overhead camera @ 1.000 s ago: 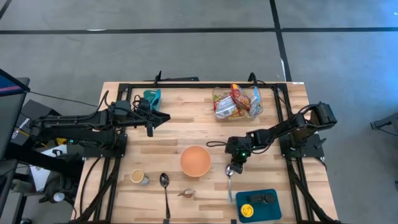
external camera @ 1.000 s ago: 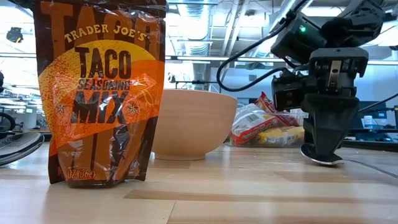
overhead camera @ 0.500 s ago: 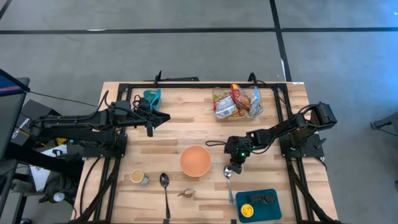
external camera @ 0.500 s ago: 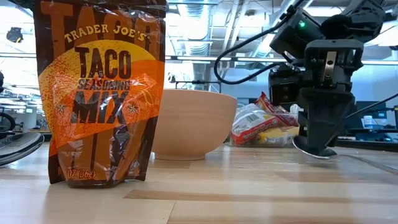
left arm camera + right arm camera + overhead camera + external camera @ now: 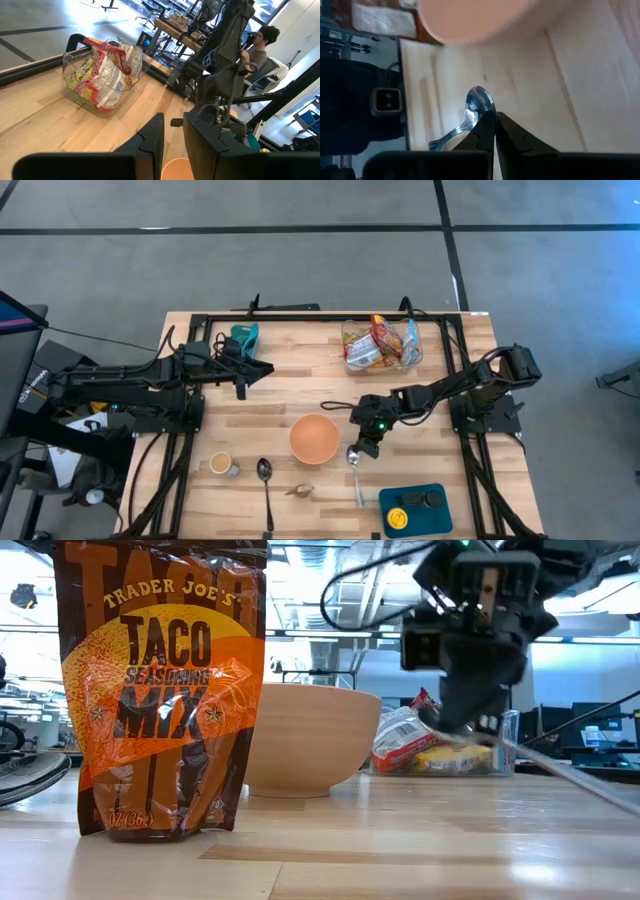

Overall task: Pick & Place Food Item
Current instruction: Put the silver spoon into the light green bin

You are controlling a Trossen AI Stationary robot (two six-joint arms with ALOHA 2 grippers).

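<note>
Looking straight down, the high view shows a pale wooden bench (image 5: 300,385) made of planks, edged by a black metal frame, standing on a grey floor (image 5: 300,270) crossed by dark lines. At the centre of the frame sits a peach bowl (image 5: 314,438). Just to its right the right pincer (image 5: 358,450) is pressed together on a spoon (image 5: 355,470), pinching it near the scoop, while the handle slants down toward the lower right; in the low view the spoon hangs above the wood. Toward the upper right of the frame a clear tub (image 5: 381,343) holds red and yellow snack packets. At the lower right lies a teal tray (image 5: 415,510) carrying a yellow round item and a dark one. Along the lower left sit a small cup (image 5: 222,464), a second spoon (image 5: 266,490) and a small brown scrap (image 5: 299,490). The left arm reaches in from the left edge, its left pincer (image 5: 262,369) hovering in the upper left part of the bench beside a teal object (image 5: 243,337); its fingers stand a narrow gap apart with nothing between them.

From bench height, an orange and brown pouch of taco seasoning mix (image 5: 160,690) stands upright at the left of the frame, with the bowl behind it. Beyond the bench lies a bright workshop with ceiling beams and windows. The left wrist view shows desks, office chairs and a seated person (image 5: 262,50) at the upper right.
</note>
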